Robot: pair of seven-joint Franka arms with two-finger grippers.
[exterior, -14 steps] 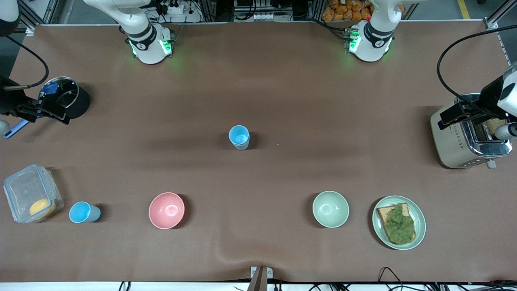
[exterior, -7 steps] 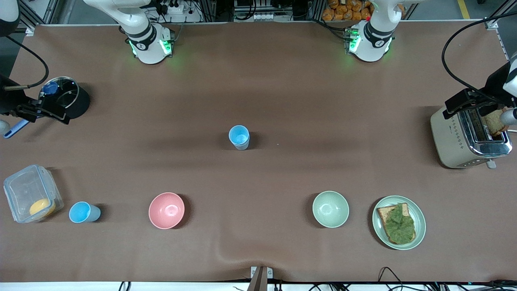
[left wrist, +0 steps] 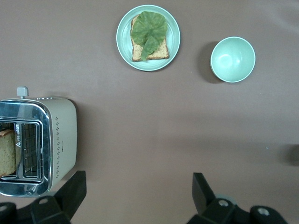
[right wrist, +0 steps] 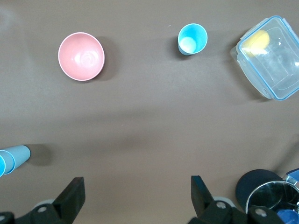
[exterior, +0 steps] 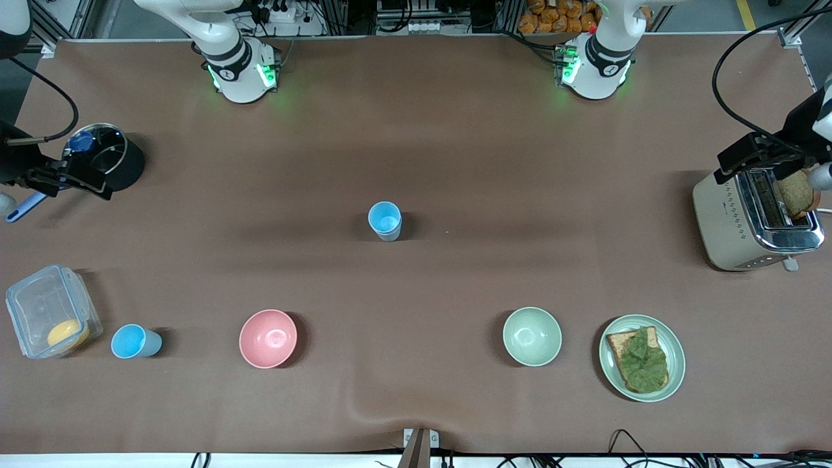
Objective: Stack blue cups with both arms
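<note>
Two blue cups (exterior: 385, 220) stand nested mid-table; a third cup (exterior: 134, 341) sits apart (beside the pink bowl (exterior: 268, 338)). The left tool (left wrist: 135, 196) hangs spread wide over the toaster (exterior: 754, 221). The right tool (right wrist: 135, 196) hangs equally spread near the black pot (exterior: 112, 164).

Three blue cups (exterior: 385, 220), two nested; two bowls (exterior: 268, 338); one plate (exterior: 676, 354); one toaster (exterior: 731, 221)

Two blue cups stand upright on the brown surface, well apart from each other. The first blue cup (exterior: 385, 220) sits out in the middle, farther from the front camera than the pink bowl (exterior: 268, 338); a second rim shows just inside its mouth, as if one cup is nested in another. The second blue cup (exterior: 134, 341) is a brighter sky-blue with an open mouth, standing beside the pink bowl toward the right arm's end, alone and untouched.
</note>
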